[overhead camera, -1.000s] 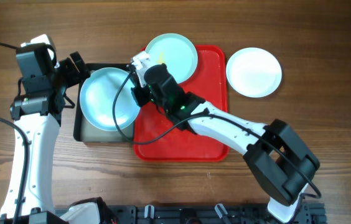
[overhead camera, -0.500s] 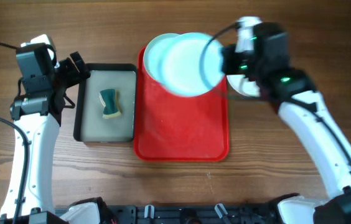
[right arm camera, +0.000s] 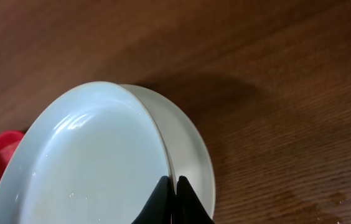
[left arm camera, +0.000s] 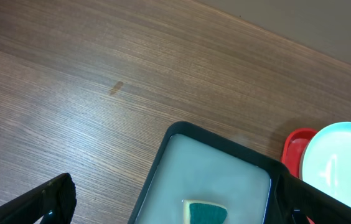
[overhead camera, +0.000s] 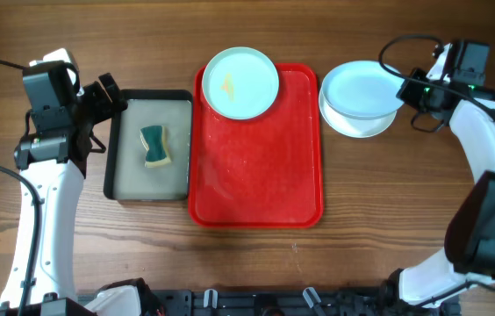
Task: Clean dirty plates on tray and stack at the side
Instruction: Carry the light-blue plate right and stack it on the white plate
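Note:
A pale mint plate [overhead camera: 240, 82] with a yellow smear lies on the far end of the red tray [overhead camera: 256, 175]; it also shows in the left wrist view [left arm camera: 340, 165]. To the tray's right a white plate [overhead camera: 362, 121] rests on the table. My right gripper [overhead camera: 403, 90] is shut on the rim of a second mint plate [overhead camera: 360, 89] and holds it over the white plate; the right wrist view shows the fingers [right arm camera: 172, 194] pinching the rim of the mint plate [right arm camera: 88, 168], white plate [right arm camera: 191, 155] below. My left gripper [left arm camera: 182, 205] is open and empty above the black-rimmed tray.
A black-rimmed tray with grey inside [overhead camera: 133, 158] stands left of the red tray and holds a teal and yellow sponge [overhead camera: 154, 146]; the tray [left arm camera: 225, 168] and sponge [left arm camera: 205, 211] also show in the left wrist view. Bare wooden table surrounds everything.
My right arm carried the mint plate from the black-rimmed tray, across the red tray, to over the white plate at the right. The sponge is now uncovered. The left arm has not moved.

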Robot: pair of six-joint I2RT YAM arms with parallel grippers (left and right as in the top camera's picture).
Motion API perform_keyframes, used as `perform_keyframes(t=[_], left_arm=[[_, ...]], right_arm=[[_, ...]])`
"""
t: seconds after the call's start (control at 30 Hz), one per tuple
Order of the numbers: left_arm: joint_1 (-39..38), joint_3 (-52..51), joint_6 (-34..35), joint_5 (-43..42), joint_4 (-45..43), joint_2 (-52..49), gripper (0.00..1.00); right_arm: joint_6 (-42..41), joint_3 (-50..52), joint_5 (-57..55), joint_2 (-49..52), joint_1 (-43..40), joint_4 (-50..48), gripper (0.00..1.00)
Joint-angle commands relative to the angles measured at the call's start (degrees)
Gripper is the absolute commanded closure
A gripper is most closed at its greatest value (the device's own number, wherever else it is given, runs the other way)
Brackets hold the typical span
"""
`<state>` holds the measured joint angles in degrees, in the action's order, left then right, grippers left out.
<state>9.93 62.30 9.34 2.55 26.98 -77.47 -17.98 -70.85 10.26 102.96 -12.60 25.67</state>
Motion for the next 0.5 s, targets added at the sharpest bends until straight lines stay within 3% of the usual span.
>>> perform_keyframes(t=[0.0, 0.23, 0.47], left_arm=[[0.3, 0.3, 0.5, 0.3, -0.1, -0.2, 0.0], [0.3, 0.3, 0.5, 0.3, -0.1, -0.2, 0.0], [0.3, 0.3, 0.5, 0.3, -0.1, -0.2, 0.0]], right_arm=[[-0.1, -0.1, -0.3, 4.6, -0.3, -0.4, 0.96], [0.0, -0.1, -1.6, 6.8, -0.3, 0.2, 0.95], [0.3, -0.1, 0.8, 6.8, -0.2, 3.7, 0.59]])
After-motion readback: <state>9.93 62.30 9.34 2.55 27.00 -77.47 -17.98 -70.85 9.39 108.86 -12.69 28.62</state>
